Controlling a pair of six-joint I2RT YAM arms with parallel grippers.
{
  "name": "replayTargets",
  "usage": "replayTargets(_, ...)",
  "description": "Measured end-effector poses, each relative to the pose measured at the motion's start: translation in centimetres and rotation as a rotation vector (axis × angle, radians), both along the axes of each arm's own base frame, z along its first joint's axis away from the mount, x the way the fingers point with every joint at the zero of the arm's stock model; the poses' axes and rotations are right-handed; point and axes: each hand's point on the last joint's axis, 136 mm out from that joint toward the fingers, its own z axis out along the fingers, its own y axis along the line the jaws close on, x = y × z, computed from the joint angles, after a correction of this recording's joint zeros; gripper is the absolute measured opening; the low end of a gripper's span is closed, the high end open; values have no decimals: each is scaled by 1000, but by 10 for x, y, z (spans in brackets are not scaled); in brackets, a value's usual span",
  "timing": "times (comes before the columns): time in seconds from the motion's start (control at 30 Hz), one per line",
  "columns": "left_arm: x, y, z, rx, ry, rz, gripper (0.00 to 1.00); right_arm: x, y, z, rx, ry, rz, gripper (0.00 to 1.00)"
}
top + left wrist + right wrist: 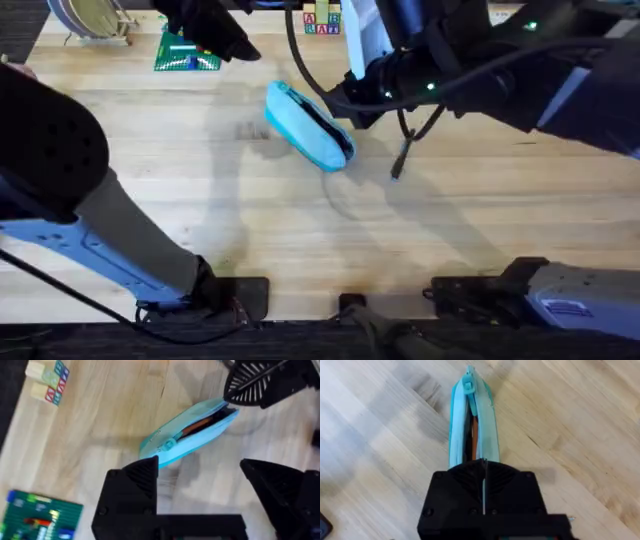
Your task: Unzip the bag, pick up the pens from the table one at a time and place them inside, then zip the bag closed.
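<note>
The light-blue bag [305, 128] lies slanted on the table [300, 230], its zipper open. An orange pen [474, 435] lies inside the bag [490, 445], with the zipper pull [468, 385] at the far end. In the left wrist view the same orange pen [197, 426] shows through the opening of the bag [200, 442]. My right gripper [484, 480] is shut on nothing, above and beside the bag; from above it [350, 122] sits at the bag's right end. My left gripper [197, 465] hangs open above the table by the pull end, apart from the bag, at the back left [238, 46].
A green board [186, 55] lies at the back left and lettered blocks [322, 22] stand at the back centre. A rack with plates [90, 20] is in the far left corner. A black cable [402, 155] dangles from the right arm just right of the bag.
</note>
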Motion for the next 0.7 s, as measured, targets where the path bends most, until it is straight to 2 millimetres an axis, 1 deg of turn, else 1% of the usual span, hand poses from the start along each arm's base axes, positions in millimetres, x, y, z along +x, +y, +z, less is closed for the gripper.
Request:
replayTargets(0.17, 0, 2, -1, -8, 114, 137, 995, 0, 0, 0, -7, -6, 10, 30)
replayTargets(0.3, 0, 11, -8, 37, 209, 267, 999, 0, 0, 0, -10, -8, 14, 30)
replayTargets(0.57, 0, 12, -10, 37, 251, 320, 999, -3, -2, -3, -24, 4, 17, 30)
replayTargets(0.7, -2, 12, -17, 37, 279, 330, 998, -9, -7, -10, -53, 37, 19, 30)
